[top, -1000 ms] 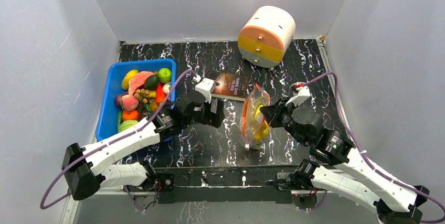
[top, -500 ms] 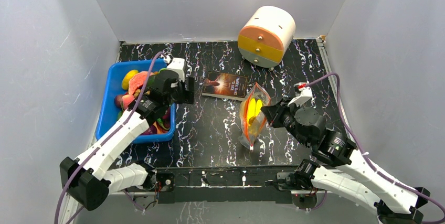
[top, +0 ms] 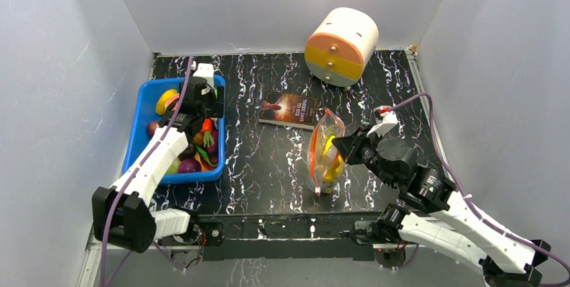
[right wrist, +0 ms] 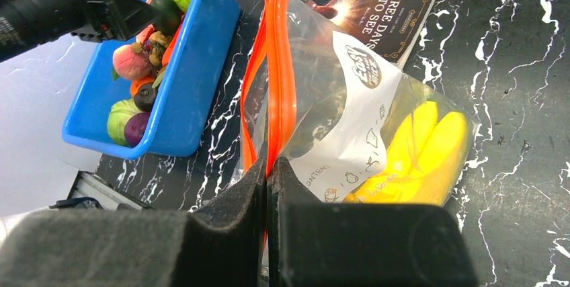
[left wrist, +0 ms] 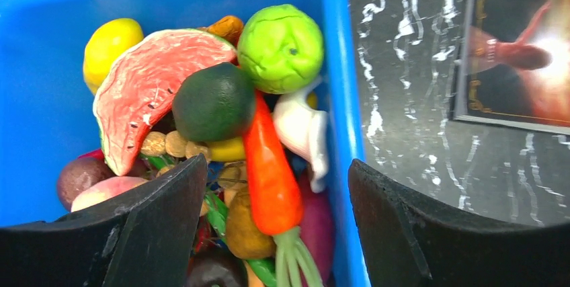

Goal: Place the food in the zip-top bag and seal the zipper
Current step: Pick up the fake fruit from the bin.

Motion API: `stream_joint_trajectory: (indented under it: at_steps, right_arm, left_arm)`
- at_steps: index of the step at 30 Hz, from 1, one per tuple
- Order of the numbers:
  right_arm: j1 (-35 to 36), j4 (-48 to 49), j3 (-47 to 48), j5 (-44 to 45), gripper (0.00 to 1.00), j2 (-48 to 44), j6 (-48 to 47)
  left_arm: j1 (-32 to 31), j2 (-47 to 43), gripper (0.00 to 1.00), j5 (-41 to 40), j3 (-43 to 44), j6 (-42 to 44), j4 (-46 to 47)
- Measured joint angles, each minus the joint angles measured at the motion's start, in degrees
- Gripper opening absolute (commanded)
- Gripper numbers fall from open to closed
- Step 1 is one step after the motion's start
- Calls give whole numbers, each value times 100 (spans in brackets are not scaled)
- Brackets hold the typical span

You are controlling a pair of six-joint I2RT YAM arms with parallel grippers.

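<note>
Top external first: swinging the left gripper [left wrist: 275, 173] away from the zip-top bag [top: 326, 142] and back over the blue bin [top: 143, 136], hanging it spread and empty above the food [left wrist: 269, 159]. Pinching the zipper [right wrist: 279, 65] tight in the right gripper [right wrist: 267, 166], keeping the mouth up, with a banana [right wrist: 423, 146] inside. Likely fetching another piece. Working over a black marbled table [top: 269, 173], hemmed by pale walls [top: 67, 65].

One zip-top bag [right wrist: 322, 85], one blue bin [left wrist: 40, 119], one book [top: 291, 110], one round cabinet [top: 341, 46].
</note>
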Motion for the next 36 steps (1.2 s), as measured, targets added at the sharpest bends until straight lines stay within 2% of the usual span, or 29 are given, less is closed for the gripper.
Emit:
stream_joint_trajectory:
  at_steps: [6,18,27,36]
  right_arm:
    - [0,9,0,-146,0,0,7]
    - [0,39,0,-317,0,125,22]
    - [0,39,9,-378,0,146,26]
    - [0,39,15,-378,0,107,28]
  left_arm:
    - [334,540,74,-2,-2,468,179]
    - [763,1025,70,-122,-13,1231,903]
    - [831,1388,67,-70,-13,1419,966]
    - [881,1475,60,-83,-13,1462,1047]
